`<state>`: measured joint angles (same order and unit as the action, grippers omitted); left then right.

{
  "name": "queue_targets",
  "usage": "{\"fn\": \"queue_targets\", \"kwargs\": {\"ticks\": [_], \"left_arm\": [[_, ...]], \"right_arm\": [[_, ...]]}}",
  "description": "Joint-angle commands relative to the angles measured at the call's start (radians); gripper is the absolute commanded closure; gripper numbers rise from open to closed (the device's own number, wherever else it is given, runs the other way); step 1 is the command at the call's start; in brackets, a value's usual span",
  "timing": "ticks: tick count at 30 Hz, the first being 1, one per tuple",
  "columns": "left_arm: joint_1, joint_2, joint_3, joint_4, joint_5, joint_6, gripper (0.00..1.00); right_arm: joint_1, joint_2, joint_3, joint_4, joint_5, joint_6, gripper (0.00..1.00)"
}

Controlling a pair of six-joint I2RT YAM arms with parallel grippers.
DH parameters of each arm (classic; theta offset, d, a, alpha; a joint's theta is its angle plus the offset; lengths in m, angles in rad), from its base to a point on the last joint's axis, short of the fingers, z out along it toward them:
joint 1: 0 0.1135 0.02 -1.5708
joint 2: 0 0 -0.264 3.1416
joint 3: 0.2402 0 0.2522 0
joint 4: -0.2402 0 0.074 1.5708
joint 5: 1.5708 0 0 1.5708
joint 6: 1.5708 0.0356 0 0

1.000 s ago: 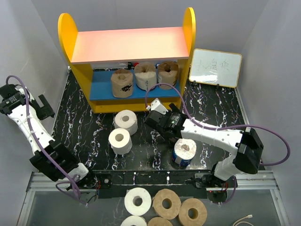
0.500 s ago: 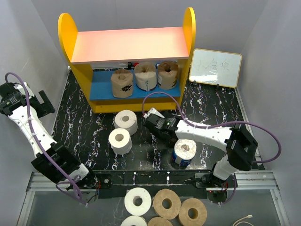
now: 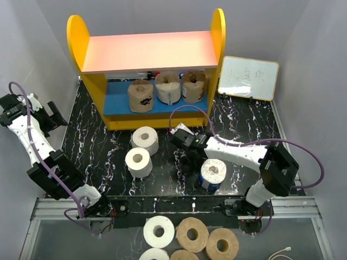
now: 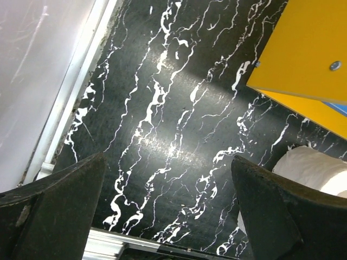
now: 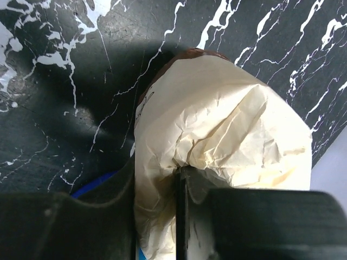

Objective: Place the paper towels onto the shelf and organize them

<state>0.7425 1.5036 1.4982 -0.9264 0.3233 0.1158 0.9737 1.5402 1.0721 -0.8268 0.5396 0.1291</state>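
Cream wrap on the blue roll (image 5: 227, 124) is pinched by my right gripper (image 5: 177, 174); left gripper (image 4: 167, 181), nine o'clock, gapes wide.

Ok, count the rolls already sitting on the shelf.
3, side by side on the blue lower board: left roll, tan; middle roll, paler; right roll, tan. The pink top board overhangs, so others could sit hidden behind them.

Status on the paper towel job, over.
Left end effector open, holding nothing. Right end effector shut on blue-wrapped roll. Three rolls on shelf lower board. Two white rolls left of it.
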Motion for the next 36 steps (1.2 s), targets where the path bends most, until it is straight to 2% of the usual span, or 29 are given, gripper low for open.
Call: {"fn": "queue_targets", "kwargs": {"ticks": [1,6,11,19,25,28,36], "left_arm": [[0.002,-0.014,0.052,-0.022,0.084,-0.006,0.02],[0.003,-0.016,0.065,-0.058,0.131,0.048,0.02],[0.003,-0.026,0.069,-0.078,0.148,0.062,0.02],[0.002,-0.011,0.153,-0.099,0.024,0.000,0.02],[0.003,0.030,0.243,-0.162,0.050,-0.041,0.02],[0.002,0.027,0.250,-0.166,0.065,-0.044,0.02],[0.002,0.037,0.257,-0.184,0.097,-0.023,0.02]], "right_arm": [[0.004,0.037,0.149,-0.063,-0.008,0.003,1.00],[0.078,0.115,0.416,-0.205,0.052,-0.026,1.00],[0.109,0.170,0.671,-0.253,0.037,-0.099,1.00],[0.108,0.352,1.020,-0.105,-0.072,-0.315,1.00],[0.109,0.570,1.316,-0.051,-0.174,-0.352,1.00],[0.123,0.631,1.384,0.013,-0.189,-0.365,1.00],[0.159,0.683,1.416,0.163,-0.188,-0.384,1.00]]}}
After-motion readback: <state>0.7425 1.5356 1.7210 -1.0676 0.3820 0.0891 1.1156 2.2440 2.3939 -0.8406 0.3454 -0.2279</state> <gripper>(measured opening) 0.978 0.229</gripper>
